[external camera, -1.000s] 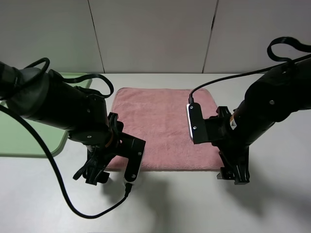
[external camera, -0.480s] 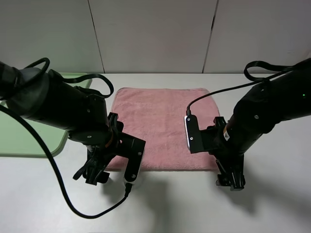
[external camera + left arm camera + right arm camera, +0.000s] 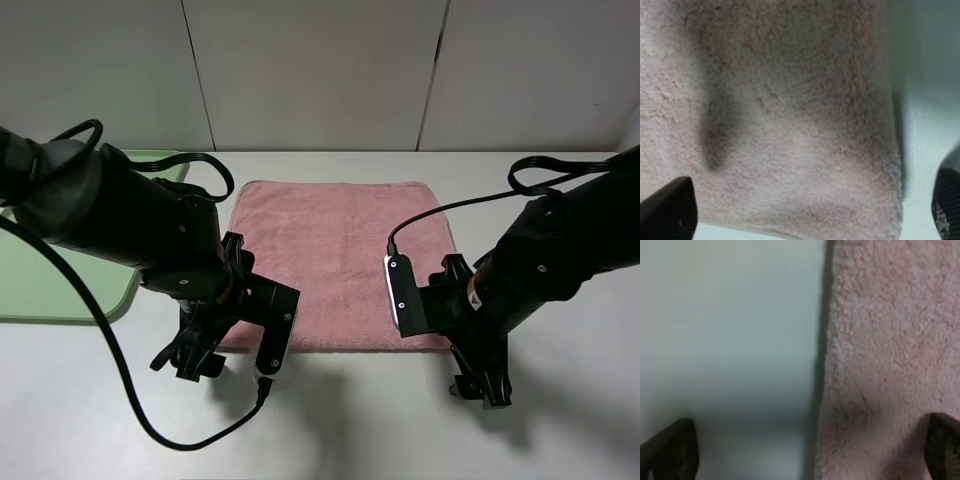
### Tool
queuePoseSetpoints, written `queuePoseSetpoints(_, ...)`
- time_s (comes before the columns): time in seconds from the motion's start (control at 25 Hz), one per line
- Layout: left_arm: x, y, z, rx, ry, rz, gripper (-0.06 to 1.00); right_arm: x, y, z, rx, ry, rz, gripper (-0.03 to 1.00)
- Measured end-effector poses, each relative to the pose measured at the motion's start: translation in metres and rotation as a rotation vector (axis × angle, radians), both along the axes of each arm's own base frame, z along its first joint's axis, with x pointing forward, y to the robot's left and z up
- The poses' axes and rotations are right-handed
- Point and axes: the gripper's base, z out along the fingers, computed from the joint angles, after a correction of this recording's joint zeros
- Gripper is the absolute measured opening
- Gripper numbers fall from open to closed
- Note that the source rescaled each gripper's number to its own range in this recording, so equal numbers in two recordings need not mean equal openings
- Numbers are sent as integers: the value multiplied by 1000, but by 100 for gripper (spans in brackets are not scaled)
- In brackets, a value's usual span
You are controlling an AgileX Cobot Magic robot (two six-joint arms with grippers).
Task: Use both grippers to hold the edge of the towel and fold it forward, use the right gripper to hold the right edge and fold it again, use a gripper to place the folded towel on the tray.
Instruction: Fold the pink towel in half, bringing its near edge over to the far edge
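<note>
A pink towel [image 3: 338,255] lies flat on the white table. My left gripper [image 3: 197,362] is low over its near left corner. In the left wrist view the towel [image 3: 780,115] fills most of the picture, and the gripper [image 3: 807,217] is open with dark fingertips [image 3: 670,210] wide apart across the corner. My right gripper [image 3: 480,385] is low at the near right corner. In the right wrist view it [image 3: 805,455] is open, straddling the towel's side edge [image 3: 826,350]. The green tray [image 3: 60,285] sits at the left, partly hidden behind my left arm.
The white table [image 3: 380,430] extends in front of the towel. Black cables loop from both arms, one trailing on the table [image 3: 150,425] near the left gripper. A pale panelled wall [image 3: 320,70] stands behind.
My right arm has drawn in and sunk lower at the towel's near right corner, its cable loop dropping. The left arm and the towel have not moved.
</note>
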Motion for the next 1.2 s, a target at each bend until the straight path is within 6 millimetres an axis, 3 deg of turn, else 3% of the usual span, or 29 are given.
queuePoseSetpoints(0.68,0,0,0,0,4,3,87,2,2,1,38,-29,-38,100)
queuePoseSetpoints(1.2,0,-1,-4,-1,6,-7,58,5,6,2,83,-68,-37,92)
